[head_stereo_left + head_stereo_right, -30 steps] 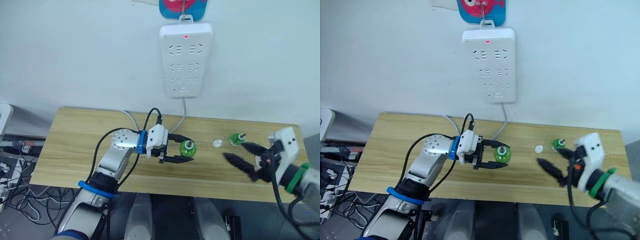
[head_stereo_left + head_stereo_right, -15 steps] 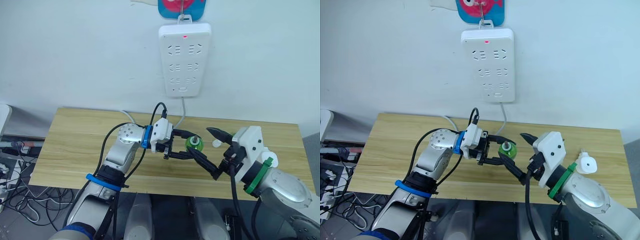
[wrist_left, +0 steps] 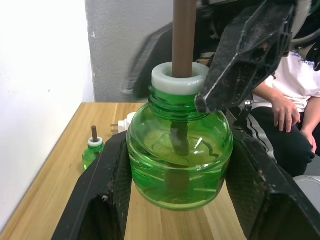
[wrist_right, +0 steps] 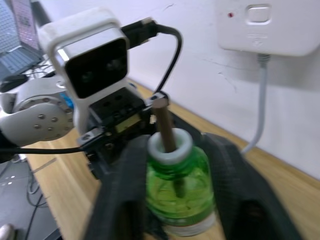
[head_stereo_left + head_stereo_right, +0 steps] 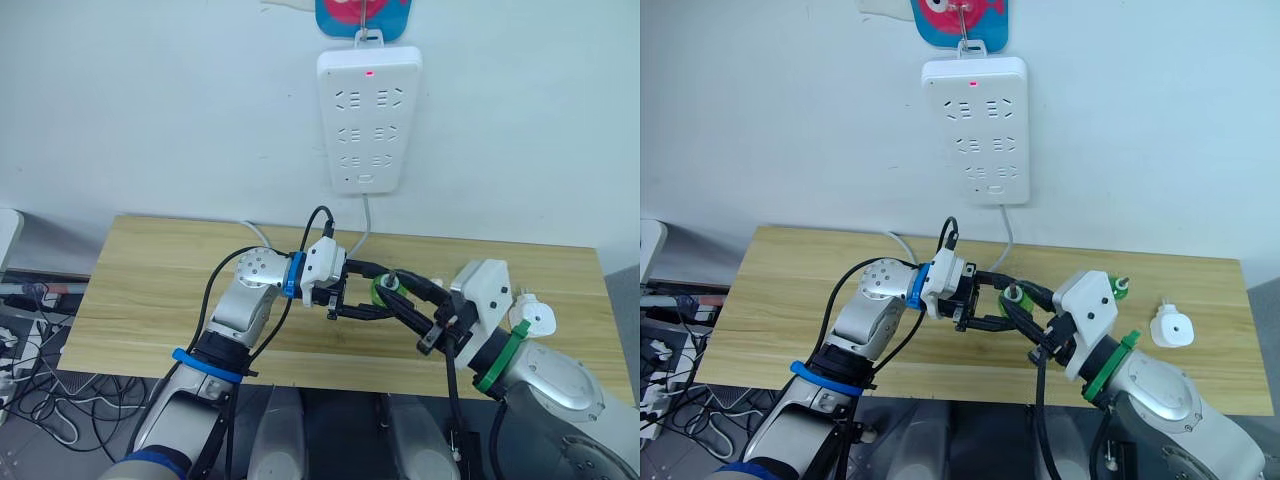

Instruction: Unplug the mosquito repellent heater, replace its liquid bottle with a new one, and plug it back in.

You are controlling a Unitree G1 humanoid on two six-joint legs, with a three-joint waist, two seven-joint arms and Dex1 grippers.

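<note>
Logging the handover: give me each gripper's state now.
Left gripper: shut on the green bottle.
Right gripper: closing, fingers either side of that bottle.

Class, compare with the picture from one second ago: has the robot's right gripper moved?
Yes. The right gripper has swung from the wooden table's right end toward its middle, its black fingers now flanking the green liquid bottle held in the left gripper.

A pale plaster wall (image 5: 150,110) stands behind a light wooden table (image 5: 150,290). A white power strip (image 5: 975,130) hangs on it, red lamp lit, beneath a blue and pink hanger (image 5: 962,20). Cables (image 5: 30,390) tangle on the floor. A seated person (image 3: 290,110) waits beyond.
</note>
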